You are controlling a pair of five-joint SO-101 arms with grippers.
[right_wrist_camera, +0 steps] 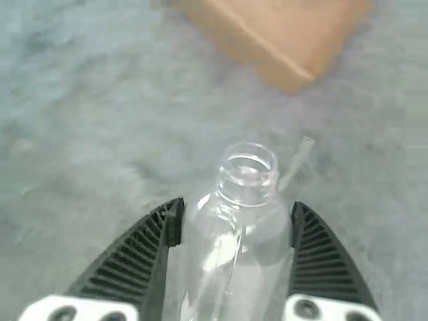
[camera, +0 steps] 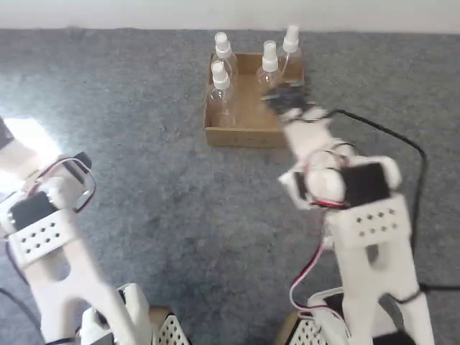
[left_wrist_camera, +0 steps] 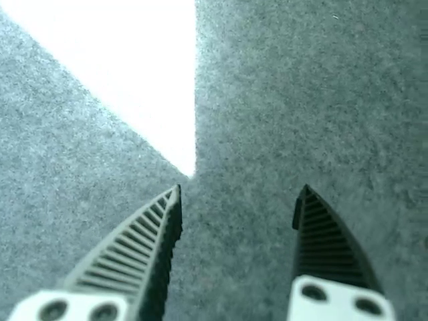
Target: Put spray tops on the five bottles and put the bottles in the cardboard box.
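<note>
A clear bottle (right_wrist_camera: 237,227) with an open neck and no spray top sits between the fingers of my right gripper (right_wrist_camera: 237,204), which is shut on it. Over the grey carpet, this gripper (camera: 287,100) is at the front right corner of the cardboard box (camera: 241,136). Several bottles with white spray tops (camera: 220,83) stand upright inside the box. A thin pale tube (right_wrist_camera: 299,155) lies on the carpet just past the bottle's neck. My left gripper (left_wrist_camera: 241,190) hangs open over bare carpet at the far left, nothing between its fingers.
A bright patch of light (left_wrist_camera: 127,73) falls on the carpet by the left gripper. A black cable (camera: 402,140) runs along the carpet to the right of the right arm. Open carpet (camera: 180,208) lies between the two arms.
</note>
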